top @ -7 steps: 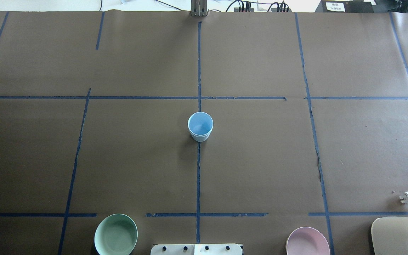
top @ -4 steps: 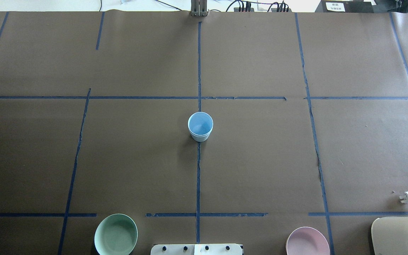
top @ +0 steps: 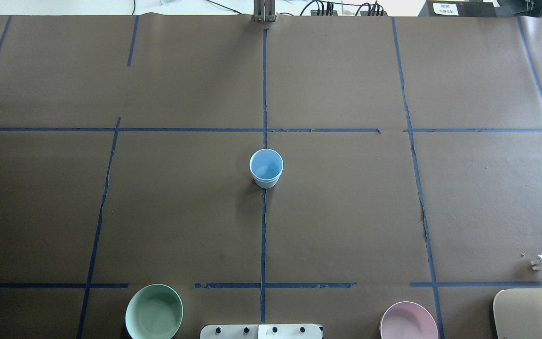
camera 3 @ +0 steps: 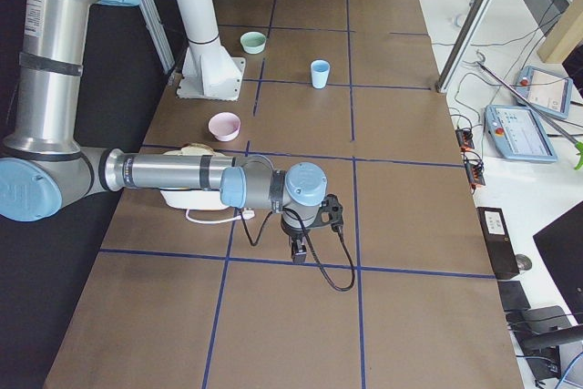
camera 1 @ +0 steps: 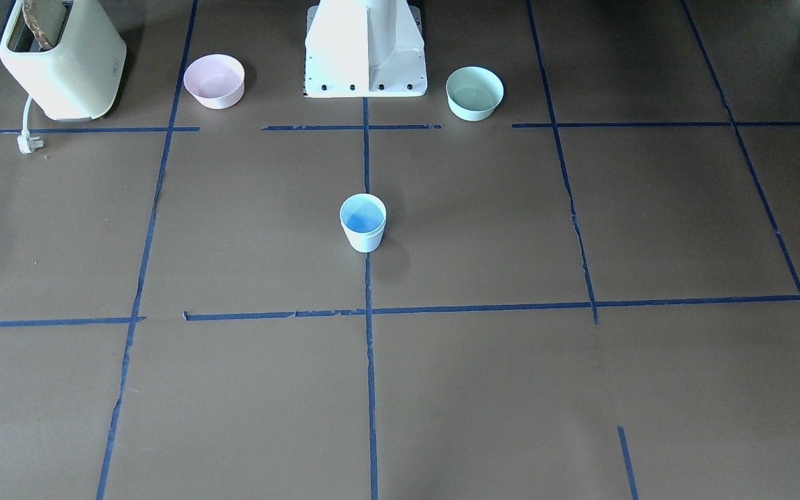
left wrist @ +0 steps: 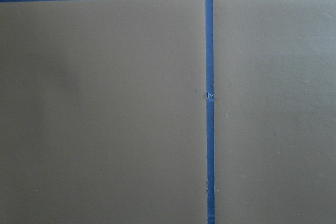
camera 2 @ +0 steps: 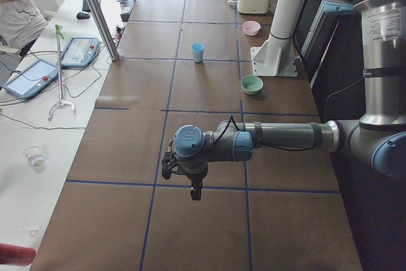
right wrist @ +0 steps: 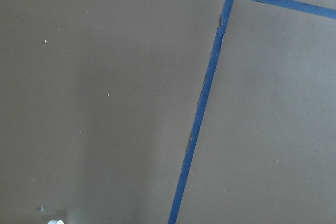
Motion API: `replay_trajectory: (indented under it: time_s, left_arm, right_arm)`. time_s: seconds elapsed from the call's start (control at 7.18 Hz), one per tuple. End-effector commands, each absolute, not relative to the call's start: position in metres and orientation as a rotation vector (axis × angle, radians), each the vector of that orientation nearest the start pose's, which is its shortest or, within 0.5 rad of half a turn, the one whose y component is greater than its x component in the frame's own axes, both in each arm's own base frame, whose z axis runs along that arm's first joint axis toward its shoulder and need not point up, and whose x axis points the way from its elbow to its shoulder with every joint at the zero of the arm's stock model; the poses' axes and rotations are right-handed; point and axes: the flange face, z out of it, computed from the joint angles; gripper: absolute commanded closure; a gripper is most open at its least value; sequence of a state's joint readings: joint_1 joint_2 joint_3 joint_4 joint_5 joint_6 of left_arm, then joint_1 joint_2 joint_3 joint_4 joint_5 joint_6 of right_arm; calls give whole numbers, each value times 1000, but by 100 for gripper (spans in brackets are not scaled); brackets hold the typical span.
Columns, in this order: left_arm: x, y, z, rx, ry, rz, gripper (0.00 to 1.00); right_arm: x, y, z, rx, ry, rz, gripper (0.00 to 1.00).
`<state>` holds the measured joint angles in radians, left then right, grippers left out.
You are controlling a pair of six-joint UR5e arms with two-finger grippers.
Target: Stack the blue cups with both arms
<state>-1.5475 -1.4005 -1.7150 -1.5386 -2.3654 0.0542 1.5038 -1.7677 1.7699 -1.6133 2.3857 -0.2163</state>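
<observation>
One pale-blue cup [top: 266,168] stands upright at the table's middle, on the centre tape line; it also shows in the front view [camera 1: 362,222] and both side views [camera 2: 198,51] [camera 3: 320,73]. I see no second separate blue cup and cannot tell whether one is nested inside. The left gripper [camera 2: 195,191] points down over bare table far from the cup, shown only in the left side view. The right gripper [camera 3: 298,252] does the same at the other end. I cannot tell whether either is open or shut. Both wrist views show brown paper and tape, and the right one also a small white thing at its bottom edge.
A mint-green bowl [top: 154,311] and a pink bowl [top: 408,321] sit beside the white pedestal [camera 1: 365,48]. A cream toaster [camera 1: 60,59] with a loose plug [top: 541,263] stands at the robot's right. A person [camera 2: 19,4] is beyond the far table edge.
</observation>
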Motion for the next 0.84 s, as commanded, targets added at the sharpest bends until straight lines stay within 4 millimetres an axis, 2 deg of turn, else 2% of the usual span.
replay_trajectory:
  time_s: [0.0,0.7]
  left_arm:
    - [-49,-417,668,-47,795,56,0]
    - [-49,-417,667,-46,795,57,0]
  right_arm:
    - [32,-411,661,43,-818,-262,0]
    - [31,-411,662,48,-819,-263,0]
